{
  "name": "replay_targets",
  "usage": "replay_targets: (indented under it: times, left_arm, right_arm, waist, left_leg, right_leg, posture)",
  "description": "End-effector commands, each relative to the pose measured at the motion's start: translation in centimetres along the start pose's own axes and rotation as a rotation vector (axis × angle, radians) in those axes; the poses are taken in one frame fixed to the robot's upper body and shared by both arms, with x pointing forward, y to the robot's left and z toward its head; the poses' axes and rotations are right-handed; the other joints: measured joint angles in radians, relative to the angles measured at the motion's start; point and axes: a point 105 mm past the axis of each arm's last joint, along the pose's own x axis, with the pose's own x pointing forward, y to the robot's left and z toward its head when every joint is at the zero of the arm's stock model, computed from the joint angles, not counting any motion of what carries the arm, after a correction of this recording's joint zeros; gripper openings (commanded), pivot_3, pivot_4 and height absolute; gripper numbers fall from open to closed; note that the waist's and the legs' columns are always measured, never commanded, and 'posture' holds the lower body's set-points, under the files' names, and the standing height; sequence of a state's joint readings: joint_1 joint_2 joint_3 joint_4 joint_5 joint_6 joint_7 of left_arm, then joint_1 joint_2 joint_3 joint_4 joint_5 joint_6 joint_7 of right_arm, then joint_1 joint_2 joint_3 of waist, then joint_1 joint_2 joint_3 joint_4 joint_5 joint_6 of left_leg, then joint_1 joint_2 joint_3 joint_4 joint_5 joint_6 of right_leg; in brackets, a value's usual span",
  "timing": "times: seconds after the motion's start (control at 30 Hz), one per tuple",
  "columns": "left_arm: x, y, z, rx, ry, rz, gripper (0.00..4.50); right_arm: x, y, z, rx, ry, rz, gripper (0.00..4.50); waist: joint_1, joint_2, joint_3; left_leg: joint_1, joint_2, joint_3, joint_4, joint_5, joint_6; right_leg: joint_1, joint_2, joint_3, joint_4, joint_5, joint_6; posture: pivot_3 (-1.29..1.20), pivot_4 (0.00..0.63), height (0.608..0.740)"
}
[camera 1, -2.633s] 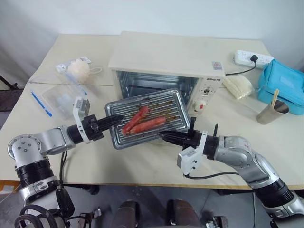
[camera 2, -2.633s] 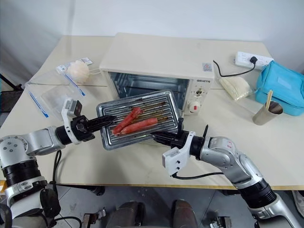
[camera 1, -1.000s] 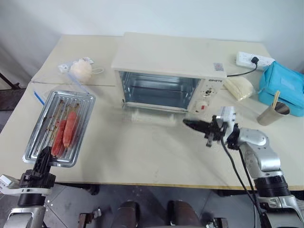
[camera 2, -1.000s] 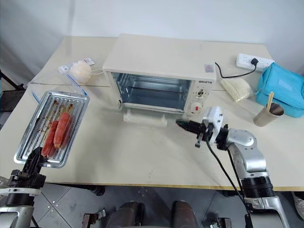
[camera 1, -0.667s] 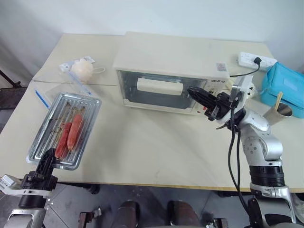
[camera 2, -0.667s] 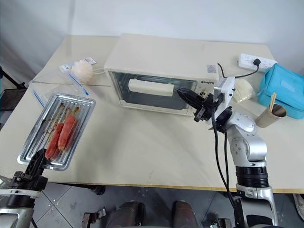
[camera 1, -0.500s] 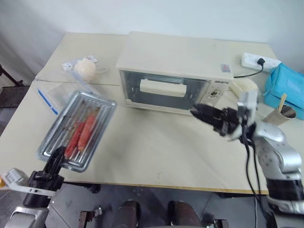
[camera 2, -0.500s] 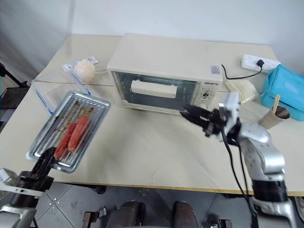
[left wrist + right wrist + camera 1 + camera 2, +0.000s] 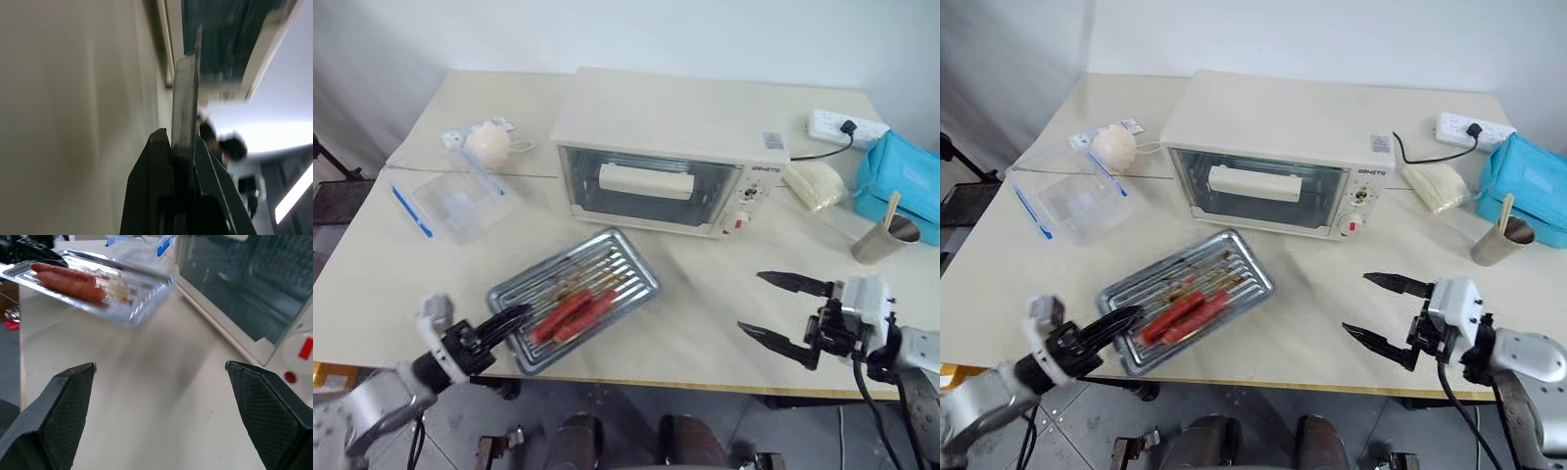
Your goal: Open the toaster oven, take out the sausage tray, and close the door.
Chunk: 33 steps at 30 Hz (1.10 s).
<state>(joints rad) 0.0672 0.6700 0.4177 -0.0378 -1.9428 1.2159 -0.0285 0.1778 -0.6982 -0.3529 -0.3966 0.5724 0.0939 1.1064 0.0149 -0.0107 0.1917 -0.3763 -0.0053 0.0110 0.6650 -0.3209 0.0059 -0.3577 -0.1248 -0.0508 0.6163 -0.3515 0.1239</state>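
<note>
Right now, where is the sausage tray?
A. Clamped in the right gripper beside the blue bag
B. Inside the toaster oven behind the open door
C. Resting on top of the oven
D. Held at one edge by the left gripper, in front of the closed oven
D: the left gripper is shut on the rim of the sausage tray, in front of the toaster oven, whose door is closed.

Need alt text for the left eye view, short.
The left hand holds the sausage tray by one corner in front of the toaster oven, whose door is closed. The right hand hangs open to the right.
</note>
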Motion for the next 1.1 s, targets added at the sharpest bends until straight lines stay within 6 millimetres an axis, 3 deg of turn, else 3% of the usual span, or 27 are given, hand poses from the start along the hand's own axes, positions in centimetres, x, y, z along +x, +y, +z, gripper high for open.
replay_targets:
  times: [0.03, 0.17, 0.27, 0.47, 0.67, 0.9, 1.03, 1.1]
  left_arm:
    - [2.1, -0.7, 0.2, -0.016, 0.126, -0.059, 0.0]
    - [5.6, -0.8, 0.7, 0.015, 0.243, -0.065, 0.0]
    - [6.9, -0.9, 0.8, 0.026, 0.3, -0.072, 0.0]
    - [11.3, -0.1, -0.3, 0.089, 0.451, -0.008, 0.0]
    - [13.8, 0.0, -0.3, 0.174, 0.498, 0.019, 0.0]
    - [14.2, -0.3, 1.2, 0.277, 0.469, 0.039, 2.11]
    - [12.5, -0.9, 2.4, 0.384, 0.44, 0.038, 3.32]
    - [10.7, -1.0, 3.1, 0.475, 0.436, 0.056, 3.98]
  right_arm:
    - [-0.6, 0.9, 0.9, -0.021, 0.002, 0.003, 4.47]
    - [-1.4, 1.7, 0.6, -0.007, 0.042, -0.021, 4.47]
    - [-1.8, 1.9, 0.5, 0.004, 0.062, -0.043, 4.47]
    - [-3.4, 2.5, 0.3, 0.03, 0.122, -0.107, 4.47]
    - [-3.6, 3.3, 0.4, 0.046, 0.136, -0.129, 4.47]
    - [-3.3, 3.5, 0.0, 0.062, 0.137, -0.125, 4.5]
    - [-3.0, 3.1, -0.1, 0.059, 0.133, -0.113, 4.5]
    - [-3.0, 2.9, -0.1, 0.059, 0.134, -0.104, 4.5]
  waist:
    - [0.0, 0.001, 0.0]
    - [0.006, 0.001, 0.0]
    - [0.007, 0.0, 0.0]
    - [0.024, 0.001, 0.0]
    - [0.035, 0.001, 0.0]
    - [0.03, 0.001, 0.0]
    - [0.015, 0.001, 0.0]
    - [0.002, 0.001, 0.0]
  left_leg:
    - [0.001, 0.0, 0.0, -0.001, 0.0, 0.0]
    - [0.001, 0.0, 0.001, -0.001, 0.0, -0.001]
    - [0.002, 0.0, 0.003, -0.001, 0.001, 0.0]
    - [0.002, 0.0, 0.003, 0.0, 0.003, -0.001]
    - [0.004, -0.002, 0.006, 0.0, 0.004, -0.001]
    - [0.004, 0.0, 0.007, -0.001, 0.004, -0.001]
    - [0.004, 0.001, 0.007, -0.001, 0.004, -0.002]
    - [0.004, 0.002, 0.006, -0.001, 0.004, -0.003]
  right_leg:
    - [0.0, 0.0, 0.0, 0.0, 0.0, 0.0]
    - [0.0, 0.007, 0.0, 0.004, 0.0, 0.0]
    - [0.0, 0.009, -0.001, 0.004, 0.0, 0.001]
    - [0.0, 0.009, -0.002, 0.004, 0.001, 0.001]
    - [0.001, 0.009, -0.001, 0.004, 0.001, 0.003]
    - [0.0, 0.01, -0.001, 0.004, 0.001, 0.003]
    - [0.0, 0.01, -0.001, 0.004, 0.001, 0.003]
    - [0.0, 0.011, -0.001, 0.004, 0.001, 0.003]
  posture:
    - [0.0, 0.15, 0.74]
    - [0.0, 0.15, 0.74]
    - [0.0, 0.15, 0.74]
    - [0.0, 0.15, 0.74]
    - [0.0, 0.15, 0.74]
    - [0.0, 0.15, 0.74]
    - [0.0, 0.15, 0.74]
    - [0.0, 0.15, 0.74]
